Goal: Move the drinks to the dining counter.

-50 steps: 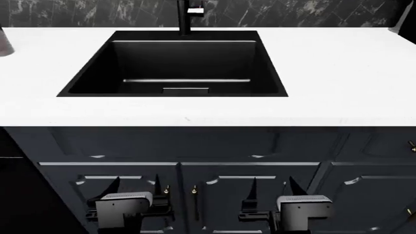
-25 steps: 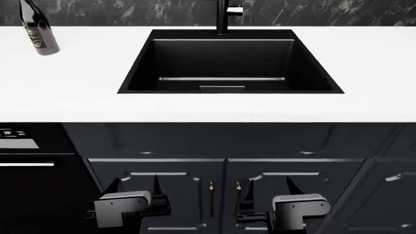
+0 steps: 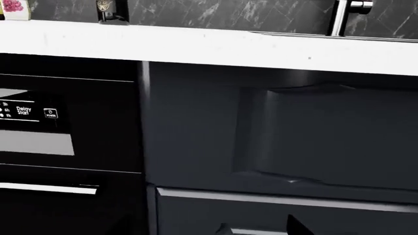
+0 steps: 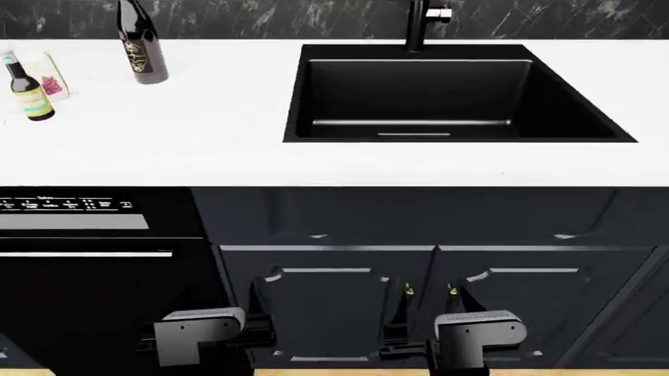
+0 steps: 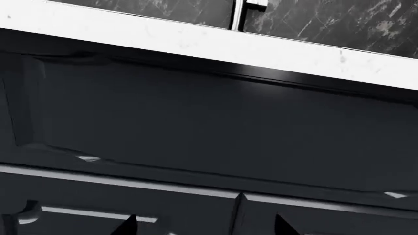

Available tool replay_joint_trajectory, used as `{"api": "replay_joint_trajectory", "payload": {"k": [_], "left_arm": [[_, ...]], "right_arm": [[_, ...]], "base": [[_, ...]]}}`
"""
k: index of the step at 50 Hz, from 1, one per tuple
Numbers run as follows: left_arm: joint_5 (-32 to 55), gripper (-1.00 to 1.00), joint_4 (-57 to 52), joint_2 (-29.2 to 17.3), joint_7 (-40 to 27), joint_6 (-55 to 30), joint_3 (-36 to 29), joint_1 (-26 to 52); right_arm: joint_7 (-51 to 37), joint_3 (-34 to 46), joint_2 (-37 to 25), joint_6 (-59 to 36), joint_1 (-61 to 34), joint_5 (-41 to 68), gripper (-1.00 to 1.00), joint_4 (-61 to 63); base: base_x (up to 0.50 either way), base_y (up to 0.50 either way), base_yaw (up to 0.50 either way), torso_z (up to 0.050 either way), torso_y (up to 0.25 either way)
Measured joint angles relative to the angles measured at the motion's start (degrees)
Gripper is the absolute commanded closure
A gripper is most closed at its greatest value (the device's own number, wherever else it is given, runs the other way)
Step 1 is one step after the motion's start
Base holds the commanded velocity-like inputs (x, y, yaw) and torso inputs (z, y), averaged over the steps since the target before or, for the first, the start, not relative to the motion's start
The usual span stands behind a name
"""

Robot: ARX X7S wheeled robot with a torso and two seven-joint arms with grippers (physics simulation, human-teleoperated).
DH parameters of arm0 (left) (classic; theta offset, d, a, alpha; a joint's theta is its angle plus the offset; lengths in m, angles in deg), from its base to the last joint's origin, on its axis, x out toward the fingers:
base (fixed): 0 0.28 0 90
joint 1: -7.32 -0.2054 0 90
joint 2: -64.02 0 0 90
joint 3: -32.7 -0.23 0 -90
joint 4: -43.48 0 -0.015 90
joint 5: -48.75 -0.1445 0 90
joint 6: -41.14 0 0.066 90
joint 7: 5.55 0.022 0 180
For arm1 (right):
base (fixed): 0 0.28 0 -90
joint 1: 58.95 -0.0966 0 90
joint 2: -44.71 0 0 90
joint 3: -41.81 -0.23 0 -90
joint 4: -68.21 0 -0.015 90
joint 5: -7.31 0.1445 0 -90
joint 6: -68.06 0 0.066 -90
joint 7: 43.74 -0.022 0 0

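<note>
On the far left of the white stone table (image 4: 209, 149) stood a small dark bottle with a yellow-green label (image 4: 30, 92). Just behind it sat a small white carton with a grape picture (image 4: 48, 76), very close to it. Next came a tall dark wine bottle with a black-gold label (image 4: 139, 47), near the dark marbled wall. To the right was a square black sink (image 4: 450, 94) with a black tap (image 4: 421, 23) behind it. Under the table were a black dishwasher (image 4: 84, 266) and dark panelled cabinet doors (image 4: 345, 313). Down low, the left gripper (image 4: 218, 296) and the right gripper (image 4: 434, 296) hung in front of the doors, their fingers spread apart and holding nothing
</note>
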Motion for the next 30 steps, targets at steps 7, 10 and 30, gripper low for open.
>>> {"api": "replay_joint_trajectory", "payload": {"k": [7,10,30], "left_arm": [[0.2,-1.00,0.3,-0.3,-0.4,0.0,-0.5,0.2],[0.4,-1.00,0.4,-0.4,-0.5,0.0,-0.6,0.4],[1.9,-1.00,-1.2,-1.5,-1.7,-1.0,-1.2,0.2]], "right_arm": [[-0.8,0.8,-0.4,-0.8,-0.4,-0.7,-1.00,-0.2],[-1.0,1.2,-0.5,-1.3,-0.6,-1.1,-1.00,-0.3],[-1.0,0.8,-1.1,-4.0,-0.5,2.1,-1.00,2.5]], "base": [[0.00,0.50,0.00,0.000,0.000],[0.00,0.50,0.00,0.000,0.000],[0.09,0.50,0.00,0.000,0.000]]}}
